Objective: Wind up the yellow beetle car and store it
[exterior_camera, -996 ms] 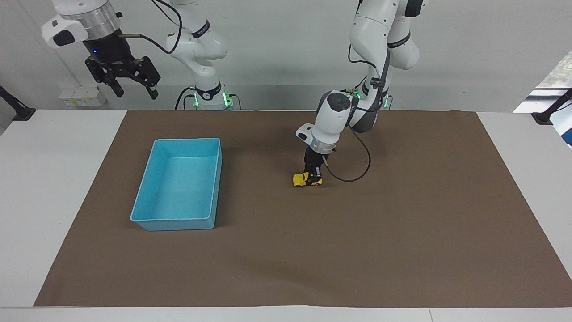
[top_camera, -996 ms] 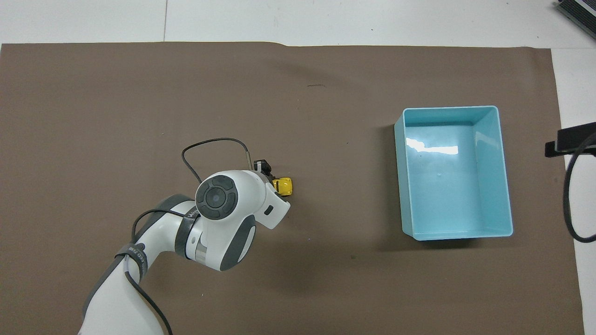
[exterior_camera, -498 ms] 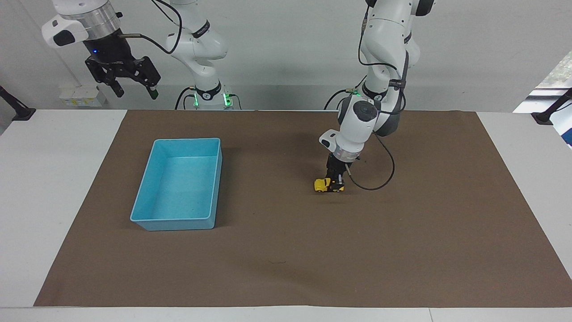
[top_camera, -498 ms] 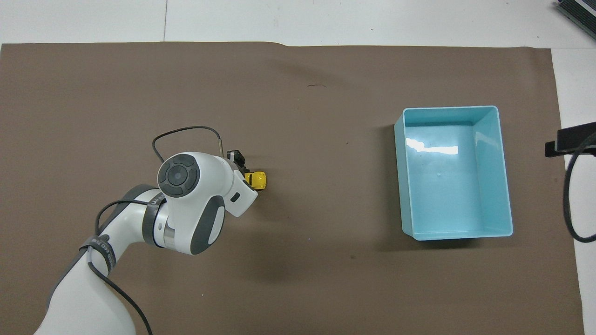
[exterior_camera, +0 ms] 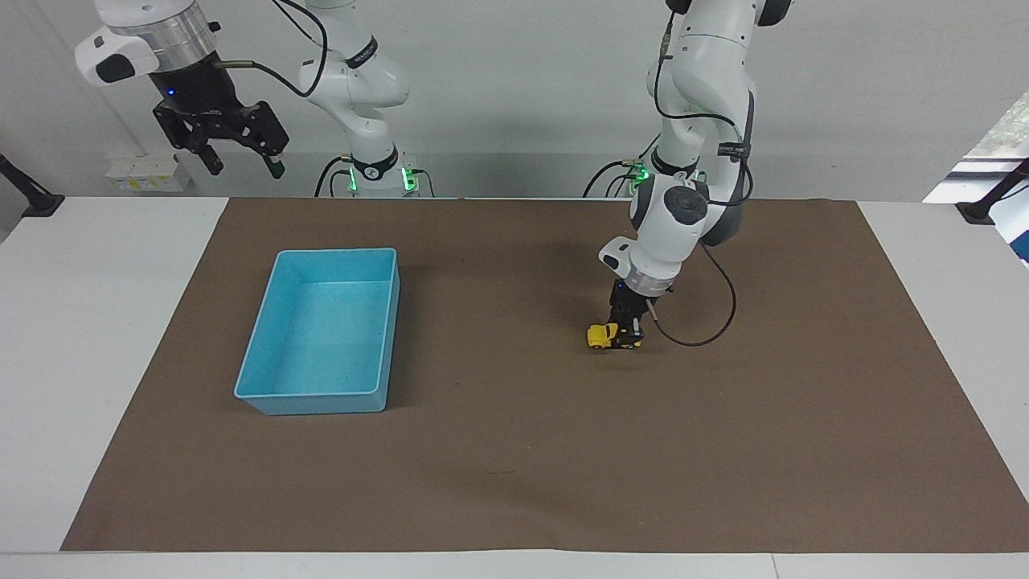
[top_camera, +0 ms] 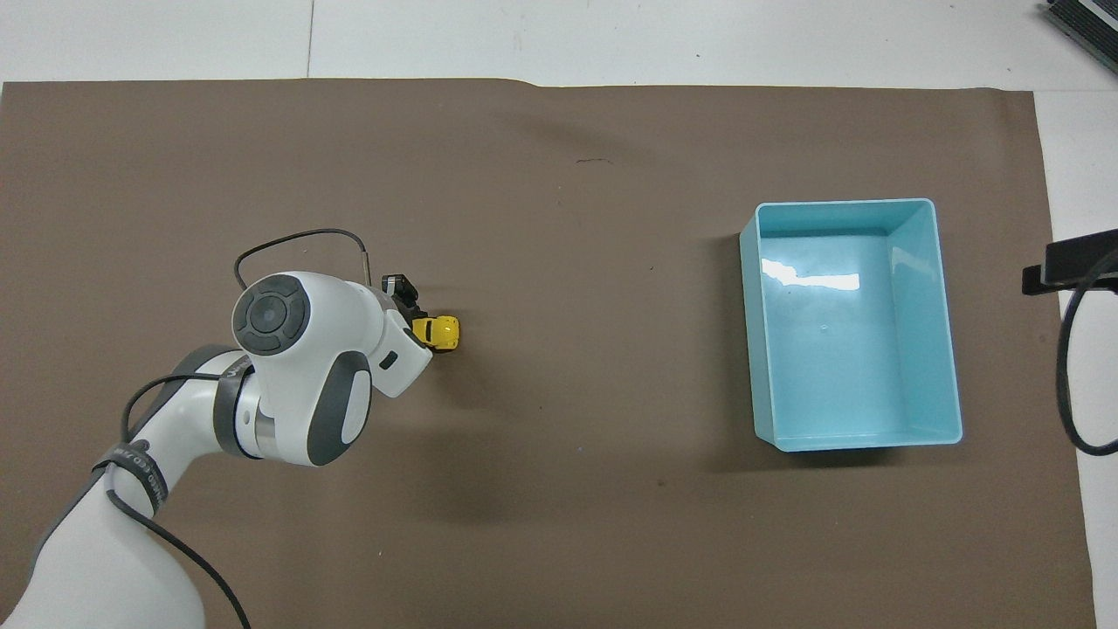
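The yellow beetle car (exterior_camera: pixel 604 336) rests on the brown mat (exterior_camera: pixel 514 450), toward the left arm's end of the table; it also shows in the overhead view (top_camera: pixel 438 332). My left gripper (exterior_camera: pixel 629 336) is down at the mat and shut on the car's rear half; in the overhead view (top_camera: pixel 417 325) the wrist hides only part of the car. The blue bin (exterior_camera: pixel 325 331) stands empty on the mat toward the right arm's end, also in the overhead view (top_camera: pixel 852 323). My right gripper (exterior_camera: pixel 241 165) waits open, high above the table's edge near its base.
The brown mat (top_camera: pixel 559 175) covers most of the white table (exterior_camera: pixel 96 322). A cable loops from the left wrist (exterior_camera: pixel 707 322) just above the mat beside the car.
My left gripper has dragged the car along the mat away from the bin, toward the left arm's end. The right arm and the bin have not moved.
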You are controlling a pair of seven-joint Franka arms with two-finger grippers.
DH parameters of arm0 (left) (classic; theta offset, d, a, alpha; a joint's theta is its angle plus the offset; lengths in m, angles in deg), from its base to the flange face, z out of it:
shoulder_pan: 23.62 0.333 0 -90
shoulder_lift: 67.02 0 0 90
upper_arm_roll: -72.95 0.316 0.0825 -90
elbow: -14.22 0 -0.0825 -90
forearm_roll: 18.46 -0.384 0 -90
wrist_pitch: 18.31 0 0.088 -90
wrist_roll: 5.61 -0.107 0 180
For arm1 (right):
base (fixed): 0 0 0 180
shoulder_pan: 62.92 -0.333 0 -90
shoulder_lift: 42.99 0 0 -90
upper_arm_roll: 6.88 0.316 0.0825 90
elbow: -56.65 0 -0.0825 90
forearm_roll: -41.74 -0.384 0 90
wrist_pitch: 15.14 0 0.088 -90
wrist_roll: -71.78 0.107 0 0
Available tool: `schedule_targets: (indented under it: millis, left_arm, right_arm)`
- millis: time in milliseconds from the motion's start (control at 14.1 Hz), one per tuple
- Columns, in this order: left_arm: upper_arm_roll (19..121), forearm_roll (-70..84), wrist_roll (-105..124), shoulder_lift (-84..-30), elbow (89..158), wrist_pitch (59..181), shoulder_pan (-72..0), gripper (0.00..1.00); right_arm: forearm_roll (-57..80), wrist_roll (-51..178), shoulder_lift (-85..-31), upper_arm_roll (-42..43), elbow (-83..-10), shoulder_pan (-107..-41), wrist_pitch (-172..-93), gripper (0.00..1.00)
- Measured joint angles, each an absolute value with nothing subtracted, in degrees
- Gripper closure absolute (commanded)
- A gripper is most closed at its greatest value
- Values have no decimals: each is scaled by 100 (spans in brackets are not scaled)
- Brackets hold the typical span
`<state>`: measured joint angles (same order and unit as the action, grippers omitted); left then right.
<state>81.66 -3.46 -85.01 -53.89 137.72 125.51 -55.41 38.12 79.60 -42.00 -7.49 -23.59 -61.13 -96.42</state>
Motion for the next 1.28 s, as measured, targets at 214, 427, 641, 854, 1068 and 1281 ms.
schedule_targets:
  millis: [214,427,641,854,1068,1281]
  left_arm:
    - [8163,-346,-8716,-5432,13823,12517,-5313,100]
    - [8164,-343,-9064,-5457,13829,12425,-5076,100]
    - [8168,-342,-9306,-5469,13829,12359,-4889,100]
    - [8172,-342,-9469,-5476,13824,12299,-4748,92]
    - [8174,-342,-9510,-5490,13798,12209,-4709,0]
    - [8221,-341,-9446,-5769,13473,11377,-4703,0]
  right_arm:
    - [3812,7960,-4200,-749,-2359,-6113,-9642,0]
    - [3812,7960,-4200,-749,-2359,-6113,-9642,0]
    - [3812,7960,-4200,-749,-2359,-6113,-9642,0]
    - [3812,7960,-4200,-749,-2359,-6113,-9642,0]
    - [3812,7960,-4200,-749,-2359,-6113,-9642,0]
    - [3812,7960,-4200,-749,-2359,-6113,-9642,0]
